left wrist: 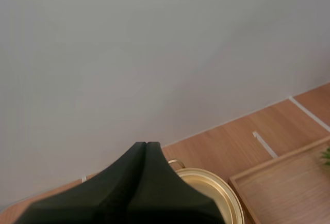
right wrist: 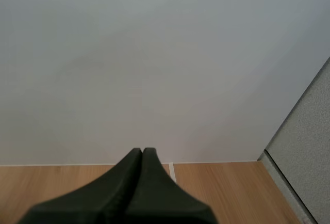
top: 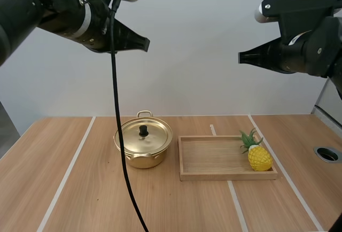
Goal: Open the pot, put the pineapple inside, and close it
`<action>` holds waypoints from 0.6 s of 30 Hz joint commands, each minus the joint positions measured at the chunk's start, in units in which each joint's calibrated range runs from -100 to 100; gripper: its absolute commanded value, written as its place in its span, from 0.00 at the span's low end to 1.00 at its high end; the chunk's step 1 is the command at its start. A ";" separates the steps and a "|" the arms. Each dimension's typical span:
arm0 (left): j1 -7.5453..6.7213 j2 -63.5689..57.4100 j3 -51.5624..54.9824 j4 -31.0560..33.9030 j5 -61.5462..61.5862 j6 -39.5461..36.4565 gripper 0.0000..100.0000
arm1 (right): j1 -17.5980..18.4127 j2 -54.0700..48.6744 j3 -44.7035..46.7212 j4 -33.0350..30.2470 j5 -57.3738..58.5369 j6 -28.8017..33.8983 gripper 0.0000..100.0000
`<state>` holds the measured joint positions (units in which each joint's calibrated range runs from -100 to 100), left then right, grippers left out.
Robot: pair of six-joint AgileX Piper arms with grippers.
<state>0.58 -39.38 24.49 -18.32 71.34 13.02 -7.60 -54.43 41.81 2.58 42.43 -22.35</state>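
Observation:
A gold pot (top: 143, 146) with its lid on and a black knob (top: 143, 130) stands on the table left of centre. A yellow pineapple (top: 258, 156) with green leaves lies in the right end of a wooden tray (top: 214, 160). My left gripper (top: 145, 44) hangs high above the pot, shut with nothing in it; in the left wrist view its fingers (left wrist: 146, 149) lie together over the pot's rim (left wrist: 219, 188). My right gripper (top: 241, 58) is high above the tray, also shut and empty, its fingers (right wrist: 142, 154) forming one wedge.
White lines run across the wooden table (top: 69, 189). A round hole (top: 327, 154) sits near the right edge. A grey partition (right wrist: 309, 157) stands at the far right. The tray's corner (left wrist: 278, 182) lies beside the pot.

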 commanded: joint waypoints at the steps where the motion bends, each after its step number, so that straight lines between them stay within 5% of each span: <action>1: -0.19 2.40 -0.36 -1.22 4.55 1.21 0.00 | -0.18 0.27 -0.44 -1.49 1.61 0.05 0.00; 18: -0.19 5.77 -0.36 -1.22 7.38 1.31 0.00 | -0.18 0.53 -0.44 -1.61 3.19 0.05 0.00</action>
<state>0.58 -33.61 24.49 -18.32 79.32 14.10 -7.60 -53.74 41.81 1.37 46.03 -22.35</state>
